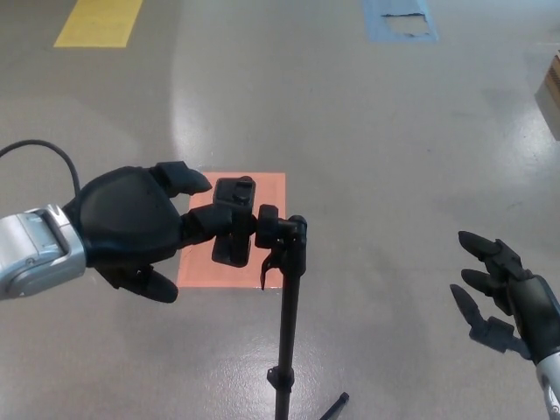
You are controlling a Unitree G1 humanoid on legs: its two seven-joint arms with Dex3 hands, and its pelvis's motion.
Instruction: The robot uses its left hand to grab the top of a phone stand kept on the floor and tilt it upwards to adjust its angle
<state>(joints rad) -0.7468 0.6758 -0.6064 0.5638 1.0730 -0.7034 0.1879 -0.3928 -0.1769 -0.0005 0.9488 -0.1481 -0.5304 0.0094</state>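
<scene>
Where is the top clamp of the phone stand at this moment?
In the head view, the clamp sits slightly left of centre atop the stand's pole, held by the left hand, above the orange floor patch.

Phone stand (287, 289) looks like matt black metal, floor (367, 131) is smooth, slightly glossy concrete, left hand (131, 226) matt plastic.

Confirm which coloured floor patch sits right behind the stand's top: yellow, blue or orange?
The orange patch, mid-floor, directly behind the phone stand head gripped by the left robot hand. The yellow patch and blue patch lie far off at the top edge.
</scene>
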